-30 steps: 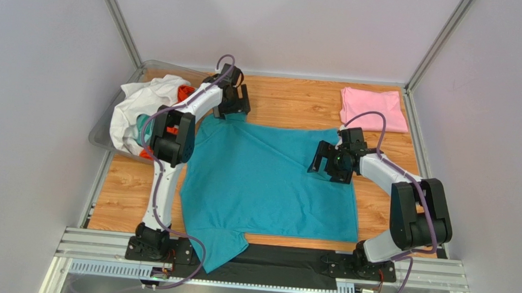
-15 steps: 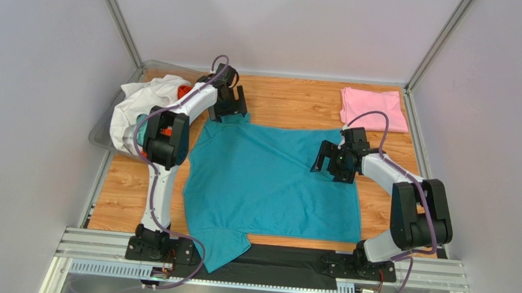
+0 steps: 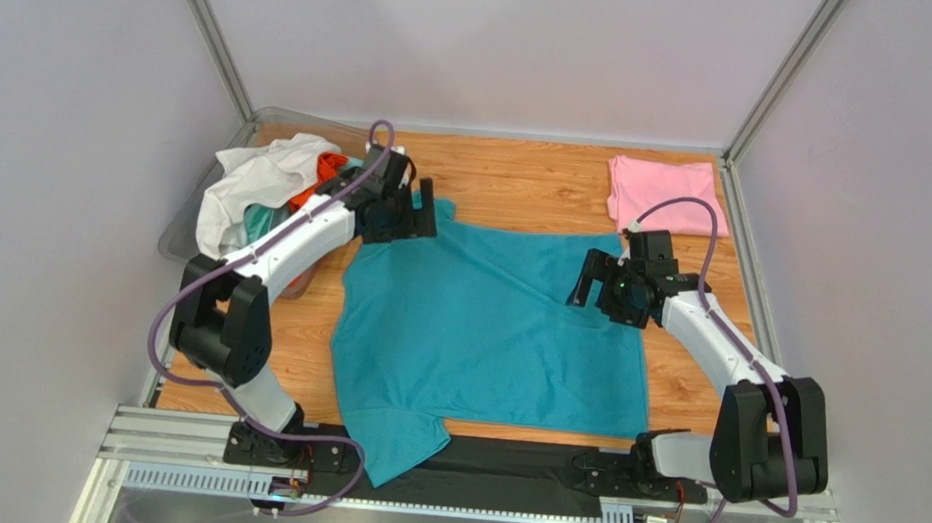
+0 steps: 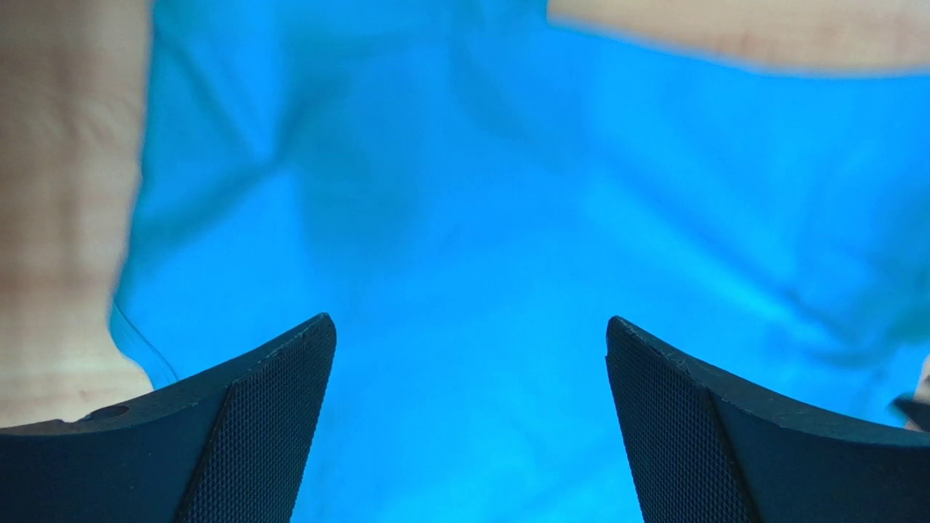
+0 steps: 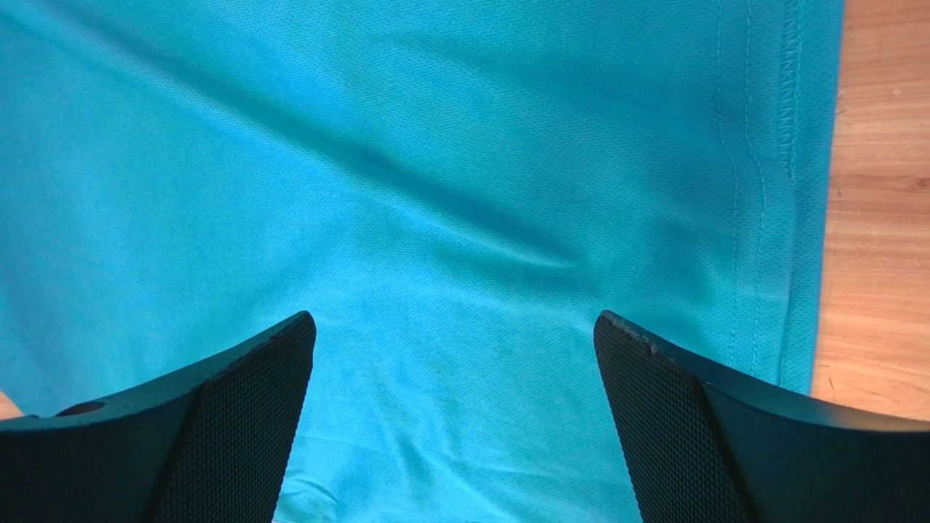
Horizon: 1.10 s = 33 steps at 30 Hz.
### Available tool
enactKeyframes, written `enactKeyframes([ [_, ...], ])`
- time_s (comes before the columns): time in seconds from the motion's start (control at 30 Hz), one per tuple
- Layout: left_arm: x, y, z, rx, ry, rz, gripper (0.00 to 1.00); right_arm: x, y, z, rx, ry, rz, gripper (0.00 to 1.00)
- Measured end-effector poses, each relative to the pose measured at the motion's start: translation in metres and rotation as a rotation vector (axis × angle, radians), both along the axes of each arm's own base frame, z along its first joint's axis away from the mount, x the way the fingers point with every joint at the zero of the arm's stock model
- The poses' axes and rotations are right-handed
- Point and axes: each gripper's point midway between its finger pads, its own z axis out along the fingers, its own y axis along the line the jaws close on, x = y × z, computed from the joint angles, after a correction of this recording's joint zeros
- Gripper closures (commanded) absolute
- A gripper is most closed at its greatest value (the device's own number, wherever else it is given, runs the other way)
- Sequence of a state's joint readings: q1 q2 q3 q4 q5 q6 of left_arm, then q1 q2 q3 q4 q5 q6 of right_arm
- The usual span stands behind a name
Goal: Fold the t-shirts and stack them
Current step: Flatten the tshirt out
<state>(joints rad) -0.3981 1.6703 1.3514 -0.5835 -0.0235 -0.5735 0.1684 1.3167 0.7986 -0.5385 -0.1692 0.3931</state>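
Both arms have moved — the left arm (image 3: 301, 232) now bows out low to the left, its fingers (image 4: 262, 436) spread and empty over the teal t-shirt (image 3: 491, 325), which lies flat on the tabletop (image 3: 526, 186). Right fingers (image 5: 218, 436) hover open at its far-right hem.

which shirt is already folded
The pink t-shirt in the far right corner: a neat folded rectangle. The teal t-shirt lies spread flat mid-table, and the white shirt sits crumpled in the bin at left.
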Motion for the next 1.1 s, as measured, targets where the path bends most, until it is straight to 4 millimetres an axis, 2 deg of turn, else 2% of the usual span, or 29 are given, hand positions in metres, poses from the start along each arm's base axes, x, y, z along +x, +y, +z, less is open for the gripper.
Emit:
enactKeyframes([
  [0.13,-0.050,-0.002,-0.033,0.026,0.082,-0.052,0.00,-0.003,-0.004,-0.001,-0.020,0.001,-0.012,0.00],
  [0.23,-0.068,0.010,-0.059,0.068,0.146,-0.037,0.00,0.000,-0.006,-0.008,-0.037,0.029,-0.019,0.00],
  [0.33,-0.071,0.020,-0.072,0.100,0.176,-0.017,0.00,0.013,-0.005,-0.014,-0.045,0.059,-0.021,0.00],
  [0.6,-0.058,0.035,-0.116,0.151,0.288,0.036,0.00,0.074,-0.004,-0.045,-0.074,0.125,-0.042,0.00],
  [0.8,-0.021,0.039,-0.114,0.141,0.279,0.076,0.00,0.113,-0.004,-0.044,-0.072,0.102,-0.061,0.00],
  [1.1,0.032,0.035,-0.112,0.143,0.270,0.092,0.00,0.160,-0.007,-0.041,-0.064,0.063,-0.083,0.00],
])
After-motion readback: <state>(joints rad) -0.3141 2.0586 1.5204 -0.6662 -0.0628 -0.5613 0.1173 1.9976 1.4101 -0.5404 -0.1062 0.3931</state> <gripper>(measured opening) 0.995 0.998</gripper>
